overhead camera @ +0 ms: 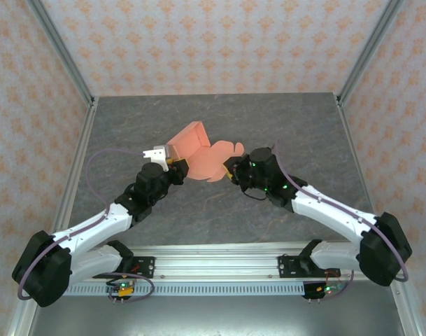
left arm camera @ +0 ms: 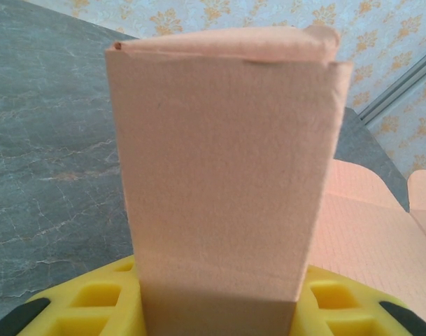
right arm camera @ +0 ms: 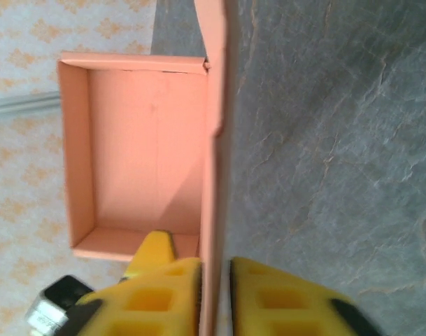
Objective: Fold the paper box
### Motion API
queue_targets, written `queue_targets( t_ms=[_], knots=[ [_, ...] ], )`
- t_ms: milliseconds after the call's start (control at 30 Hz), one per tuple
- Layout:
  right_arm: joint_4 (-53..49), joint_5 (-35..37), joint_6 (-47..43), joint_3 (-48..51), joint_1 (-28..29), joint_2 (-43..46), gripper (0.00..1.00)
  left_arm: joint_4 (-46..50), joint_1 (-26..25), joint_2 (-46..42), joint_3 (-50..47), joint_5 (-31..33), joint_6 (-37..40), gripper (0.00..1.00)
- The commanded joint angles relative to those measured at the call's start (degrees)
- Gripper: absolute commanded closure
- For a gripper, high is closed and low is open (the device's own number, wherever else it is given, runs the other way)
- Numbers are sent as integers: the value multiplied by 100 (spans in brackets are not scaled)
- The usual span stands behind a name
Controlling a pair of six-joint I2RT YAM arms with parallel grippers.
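The paper box [overhead camera: 196, 148] is salmon-orange card, partly folded into an open tray and held above the middle of the table between both arms. My left gripper [overhead camera: 169, 159] is shut on one of its walls; in the left wrist view that wall [left arm camera: 219, 161] rises between the yellow fingers [left arm camera: 94, 304]. My right gripper [overhead camera: 231, 168] is closing on the flat lid flap with scalloped tabs [overhead camera: 223, 152]. The right wrist view has this flap edge-on [right arm camera: 214, 175] between the yellow fingers [right arm camera: 164, 294], with the open tray [right arm camera: 146, 154] to its left.
A grey stone-patterned table [overhead camera: 289, 126] is enclosed by patterned walls with metal corner posts [overhead camera: 62, 49]. A metal rail [overhead camera: 219, 262] at the near edge carries both arm bases. A yellow finger of the left gripper [right arm camera: 153, 250] pokes into the tray.
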State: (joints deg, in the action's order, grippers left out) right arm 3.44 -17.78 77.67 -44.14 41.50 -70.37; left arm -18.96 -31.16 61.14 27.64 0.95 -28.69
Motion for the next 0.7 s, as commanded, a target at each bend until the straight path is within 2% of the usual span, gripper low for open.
queue_targets(
  t_ms=[0,100,200,267,300,367,400,667],
  knots=[
    [189,73,-68,-169,16,-245,99,-280,-45,3,101,-12,-60,67],
    [24,98,-370,-348,16,-438,100,-191,-45,-23,127,-66,-76,57],
    [-389,244,-987,-630,9,-592,100,44,-47,-138,154,-28,-80,36],
    [-905,347,-1757,-980,-30,-698,100,323,-40,-304,171,72,-110,24],
    [-1213,425,-2122,-1180,-44,-751,100,479,-40,-397,182,137,-105,21],
    [-1746,621,-3101,-1565,-45,-850,100,868,-40,-656,179,279,-108,4],
    [-1986,760,-3453,-1709,-45,-894,100,1070,-41,-787,181,374,-128,1],
    [-4058,1271,-7474,-3313,-97,-1636,100,2179,-30,-2181,-18,570,407,0]
  ],
)
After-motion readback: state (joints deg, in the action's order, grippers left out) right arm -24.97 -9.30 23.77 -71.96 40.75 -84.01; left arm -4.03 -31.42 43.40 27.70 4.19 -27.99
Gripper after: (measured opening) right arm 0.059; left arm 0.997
